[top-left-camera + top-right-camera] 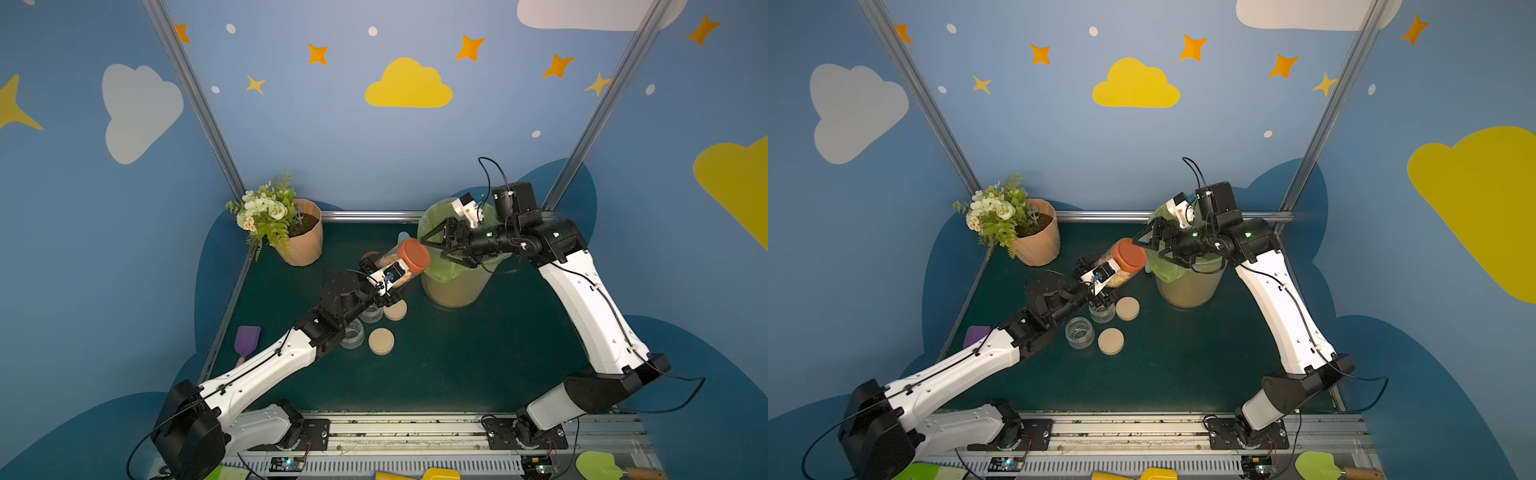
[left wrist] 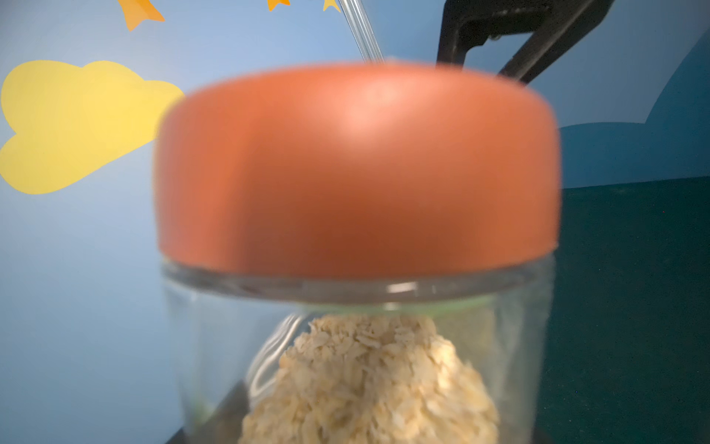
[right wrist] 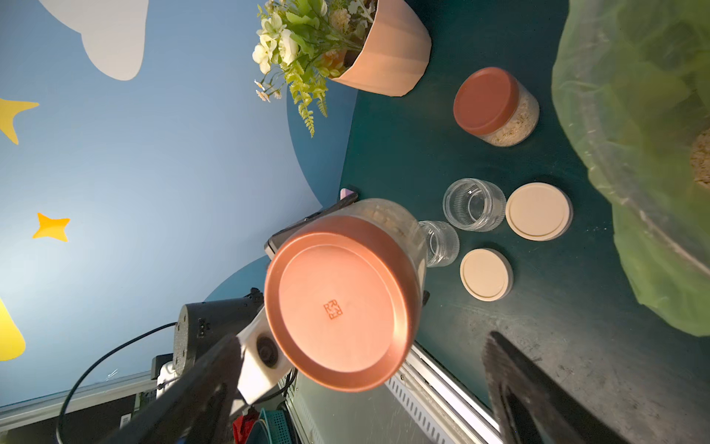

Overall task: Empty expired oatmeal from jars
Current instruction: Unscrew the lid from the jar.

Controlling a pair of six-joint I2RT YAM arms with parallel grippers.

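Farthest to the left of the lined bin (image 1: 453,291), a purple spatula (image 1: 247,340) lies at the mat's edge. A ribbed peach flowerpot (image 1: 305,245) stands toward the back, also left of the bin. Neither belongs to the job.

Closer to the bin, two empty jars (image 1: 352,333) stand open on the mat with their beige lids (image 1: 381,340) lying flat beside them. That half of the work looks done.

Just left of the bin's rim, the left gripper (image 1: 390,272) is clamped on the glass body of a red-lidded jar (image 3: 407,226), holding it clear of the mat. The jar is tilted so that its rust-red lid (image 1: 413,254) faces the bin. The oatmeal (image 2: 369,384) is inside, heaped against the lower wall in the left wrist view, and the lid is on. A second red-lidded jar (image 3: 495,105) stands on the mat left of the bin, toward the flowerpot, with flakes in it and its lid closed.

Over the bin's left rim, the right gripper (image 1: 430,246) hangs with its jaws spread wide and nothing between them. It points at the held lid and sits just short of it.

The step in hand appears to be opening the third jar. The next move likely calls for the right jaws to straddle the lid's rim squarely, close on it and twist. Meanwhile the left grip has to hold firm enough that the smooth glass does not turn with the lid. After that the lid can be set down and the jar tipped over the green liner (image 3: 634,96).
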